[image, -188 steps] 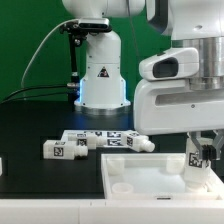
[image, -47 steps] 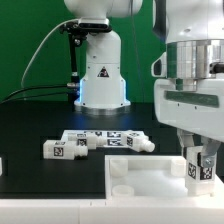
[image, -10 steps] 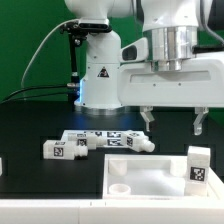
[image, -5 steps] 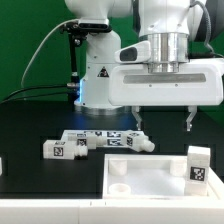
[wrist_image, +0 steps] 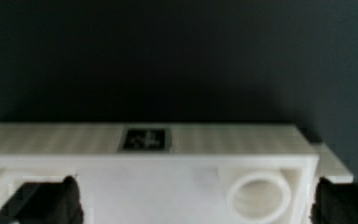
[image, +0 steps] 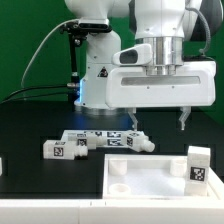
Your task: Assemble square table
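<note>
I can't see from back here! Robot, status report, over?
Claw open, empty, above table top. One leg standing at its corner; other legs lying loose beside it. Nothing in the way.

We find open black table (image: 30, 120) on the exterior view's left; the loose legs (image: 95, 141) lie in a row between the robot base (image: 100, 80) and the square top (image: 150, 175), where an upright leg (image: 199, 165) blocks the side on the exterior view's right, the rest of the slab bare

We find exterior view bright, even; blue glow on robot base (image: 88, 96). Wrist view blurred; table top (wrist_image: 69, 150) washed pale.
</note>
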You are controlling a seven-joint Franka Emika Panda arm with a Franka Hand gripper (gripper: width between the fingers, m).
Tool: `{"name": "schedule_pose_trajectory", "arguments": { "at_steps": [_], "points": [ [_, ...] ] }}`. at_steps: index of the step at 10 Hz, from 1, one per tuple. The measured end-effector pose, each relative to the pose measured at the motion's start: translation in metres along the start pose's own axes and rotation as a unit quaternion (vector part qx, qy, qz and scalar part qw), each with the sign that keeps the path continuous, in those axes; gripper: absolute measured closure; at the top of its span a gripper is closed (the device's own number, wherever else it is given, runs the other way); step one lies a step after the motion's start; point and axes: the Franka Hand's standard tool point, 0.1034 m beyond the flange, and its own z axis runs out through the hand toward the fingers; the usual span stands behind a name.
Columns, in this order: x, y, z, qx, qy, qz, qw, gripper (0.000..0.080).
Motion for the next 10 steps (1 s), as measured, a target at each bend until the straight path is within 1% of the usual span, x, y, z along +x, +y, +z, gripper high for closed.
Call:
{"name": "schedule_pose_trajectory", "arguments": {
  "at_steps": [1,4,5,6,7,9,10],
  "points": [
    [-0.006,0.001,0.003,-0.003,-0.002,-0.024,1.000,0.0151],
    [-0.003,0.005,0.002,-0.010,-0.002,-0.133,0.991,0.0151],
    [-0.005,0.010,0.004,-0.011,-0.011,-0.226,0.974,0.0151],
    [-0.013,0.016,0.011,-0.009,-0.025,-0.292,0.956,0.0151],
    [-0.022,0.018,0.018,-0.004,-0.038,-0.329,0.944,0.0151],
    [-0.023,0.024,0.019,-0.008,-0.041,-0.374,0.926,0.0151],
    [-0.023,0.024,0.019,-0.008,-0.041,-0.373,0.927,0.0151]
  ]
}}
